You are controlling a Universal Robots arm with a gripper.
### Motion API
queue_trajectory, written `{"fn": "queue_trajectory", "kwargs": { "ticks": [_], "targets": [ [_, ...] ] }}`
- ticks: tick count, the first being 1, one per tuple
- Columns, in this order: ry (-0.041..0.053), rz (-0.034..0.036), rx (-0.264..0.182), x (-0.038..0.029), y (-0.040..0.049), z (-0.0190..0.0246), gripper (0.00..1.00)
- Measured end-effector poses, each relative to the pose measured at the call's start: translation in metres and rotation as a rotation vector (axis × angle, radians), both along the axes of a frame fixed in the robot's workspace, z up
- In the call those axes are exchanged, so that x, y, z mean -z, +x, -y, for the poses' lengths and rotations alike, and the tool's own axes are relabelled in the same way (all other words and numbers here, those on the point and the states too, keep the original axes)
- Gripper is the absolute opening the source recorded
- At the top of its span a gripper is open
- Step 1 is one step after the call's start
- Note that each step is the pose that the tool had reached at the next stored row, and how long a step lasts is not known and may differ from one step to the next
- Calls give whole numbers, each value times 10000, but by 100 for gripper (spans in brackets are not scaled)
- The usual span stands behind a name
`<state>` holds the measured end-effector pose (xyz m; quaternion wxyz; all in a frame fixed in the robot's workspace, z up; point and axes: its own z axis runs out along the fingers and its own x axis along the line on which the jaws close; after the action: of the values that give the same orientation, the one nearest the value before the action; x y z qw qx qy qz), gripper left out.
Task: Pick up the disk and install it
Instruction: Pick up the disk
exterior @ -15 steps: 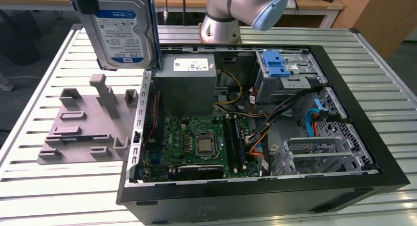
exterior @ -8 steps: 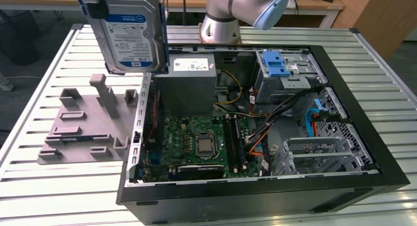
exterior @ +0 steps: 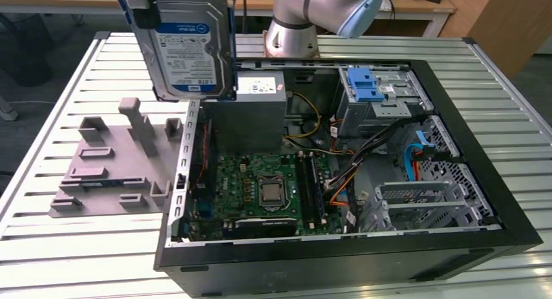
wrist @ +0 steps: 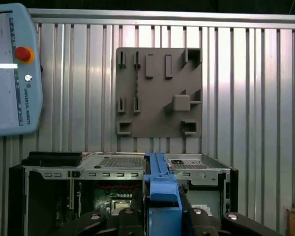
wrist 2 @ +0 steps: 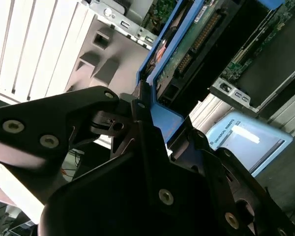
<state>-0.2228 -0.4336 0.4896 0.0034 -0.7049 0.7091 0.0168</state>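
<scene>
The disk [exterior: 191, 50] hangs upright in the air over the table's back left in the exterior view, just outside the open computer case [exterior: 483, 118]. Its blue-and-white label faces the camera and blue rails run along its sides. My gripper [wrist 2: 147, 105] is shut on the disk's blue-railed edge, and the disk's connector end [wrist 2: 196, 44] points up toward the gripper. In the first wrist view the gripper [wrist: 162, 214] holds the blue rail [wrist: 160, 182] above the case's open side.
Inside the case are a drive cage with a blue latch [exterior: 373, 86], a grey power supply [exterior: 250, 112], the motherboard [exterior: 263, 189] and loose cables. A grey fixture plate [exterior: 103, 176] lies on the slatted table at the exterior view's left. A teach pendant [wrist: 12, 73] rests on the table.
</scene>
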Motion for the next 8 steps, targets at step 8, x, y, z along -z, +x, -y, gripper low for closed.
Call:
{"fn": "queue_trajectory", "kwargs": {
  "ticks": [8],
  "targets": [
    [41, 13, 1, 3, 326, 29, 36]
  ]
}}
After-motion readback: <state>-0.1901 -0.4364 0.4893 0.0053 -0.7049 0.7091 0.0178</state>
